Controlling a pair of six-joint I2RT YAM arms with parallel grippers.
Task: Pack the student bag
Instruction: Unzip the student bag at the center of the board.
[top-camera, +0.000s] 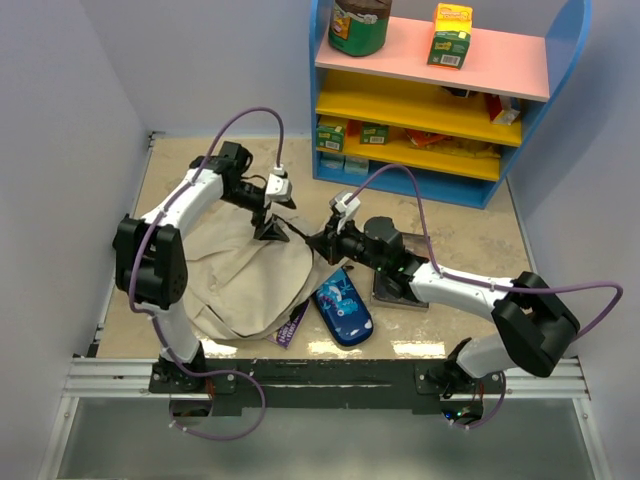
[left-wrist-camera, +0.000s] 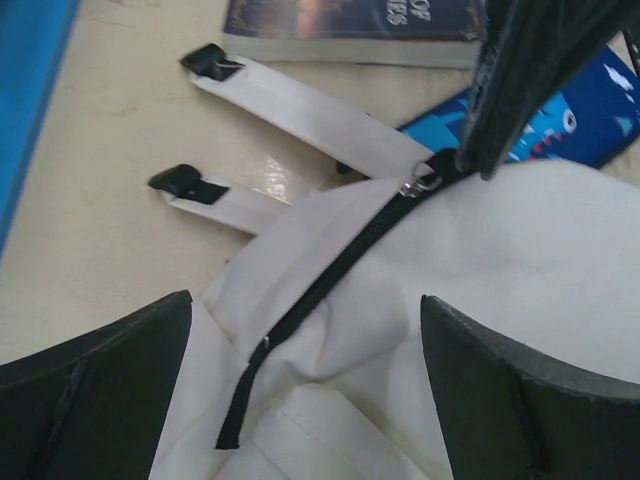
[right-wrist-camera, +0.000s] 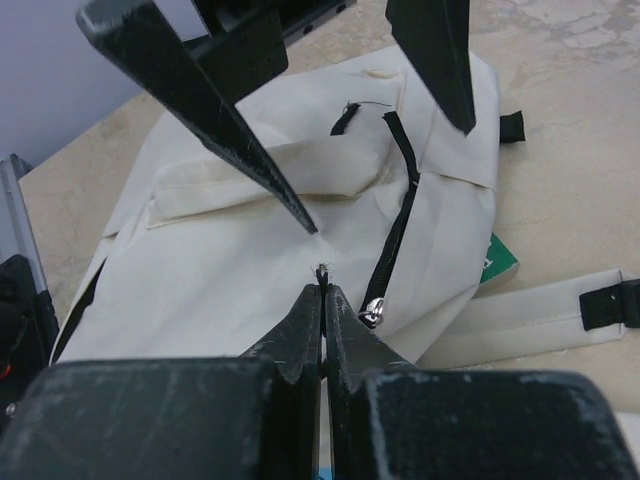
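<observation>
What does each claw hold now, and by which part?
The right claw is shut on the beige canvas backpack, pinching the end of its black zip; the left claw is open, holding nothing.

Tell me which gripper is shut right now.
The right gripper: its jaws are pressed together, pinching the end of the bag's zip beside the zipper pull. The left gripper's jaws stand wide apart above the bag.

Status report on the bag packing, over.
Left gripper open above student bag. Right gripper shut, pinching end of bag zipper. Blue pencil case outside, beside bag.
</observation>
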